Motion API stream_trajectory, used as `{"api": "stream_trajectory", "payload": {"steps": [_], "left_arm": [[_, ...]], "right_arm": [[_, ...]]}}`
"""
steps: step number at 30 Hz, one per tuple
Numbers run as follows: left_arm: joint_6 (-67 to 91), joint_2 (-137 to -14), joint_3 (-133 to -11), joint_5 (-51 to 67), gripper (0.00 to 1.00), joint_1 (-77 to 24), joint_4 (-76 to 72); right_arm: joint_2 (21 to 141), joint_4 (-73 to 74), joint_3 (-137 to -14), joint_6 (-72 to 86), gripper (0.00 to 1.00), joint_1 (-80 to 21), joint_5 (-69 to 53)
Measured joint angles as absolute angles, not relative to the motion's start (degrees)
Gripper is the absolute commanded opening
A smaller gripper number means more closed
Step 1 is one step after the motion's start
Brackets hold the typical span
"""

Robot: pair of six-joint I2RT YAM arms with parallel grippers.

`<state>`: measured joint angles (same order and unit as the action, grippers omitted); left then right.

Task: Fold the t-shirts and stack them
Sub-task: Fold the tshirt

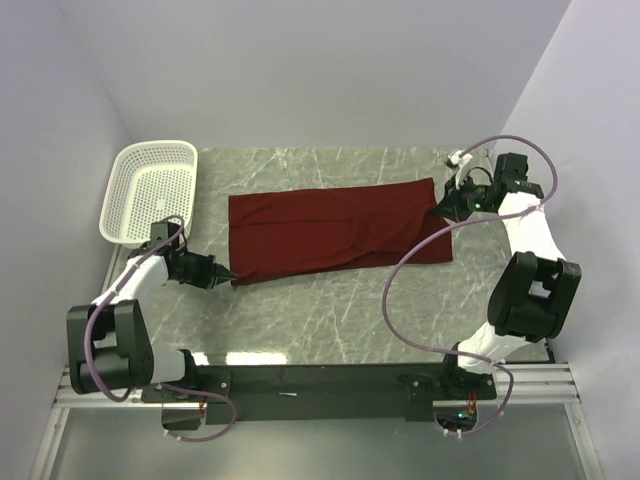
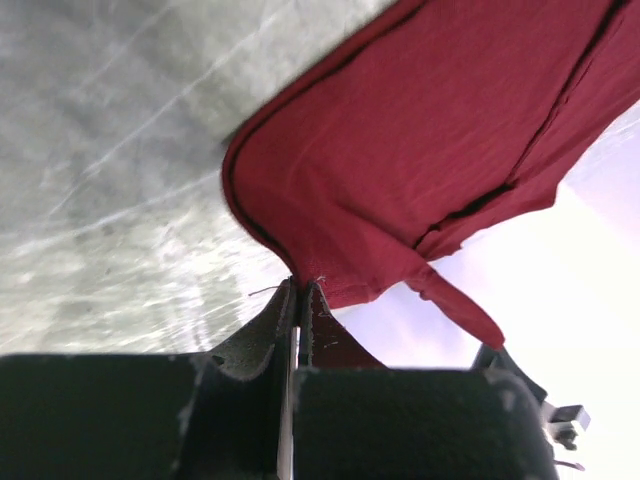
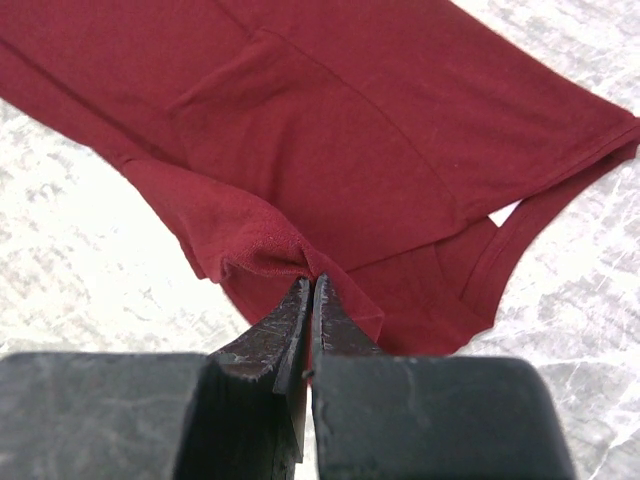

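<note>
**Views.** Only the top view shows the whole layout. The maroon t-shirt (image 1: pixel 335 232) lies as a long band across the middle of the marble-patterned table (image 1: pixel 330 320), running from centre left to centre right of the frame. The white basket (image 1: pixel 120 215) sits at upper left, near the band's left end but apart from it. Only the wrist views show the grip points in detail, including the hems, a layered fold and the pinched cloth.

**Edges and room.** A broad strip of bare table lies below the band, toward the arm bases. A narrower strip lies above it, toward the back wall. The band's right end comes close to the right edge of the table.

**Grippers.** The left gripper (image 1: pixel 225 273) is at the band's lower left corner. Its jaws are clamped together on the hem, and the cloth is drawn to a point there. The right gripper (image 1: pixel 443 212) is at the band's right end. Its jaws are closed tight on a bunched fold of the shirt's edge.
</note>
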<state>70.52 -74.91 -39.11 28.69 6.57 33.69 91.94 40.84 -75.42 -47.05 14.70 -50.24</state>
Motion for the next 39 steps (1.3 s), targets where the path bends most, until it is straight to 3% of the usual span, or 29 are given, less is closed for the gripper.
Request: {"api": "stream_trajectory", "payload": {"steps": [39], "left_arm": [[71.48, -97.47, -50.85, 32.08, 0.0, 9.72, 23.75]], "right_arm": [[104.73, 36.45, -86.28, -39.86, 0.0, 10.46, -44.99]]}}
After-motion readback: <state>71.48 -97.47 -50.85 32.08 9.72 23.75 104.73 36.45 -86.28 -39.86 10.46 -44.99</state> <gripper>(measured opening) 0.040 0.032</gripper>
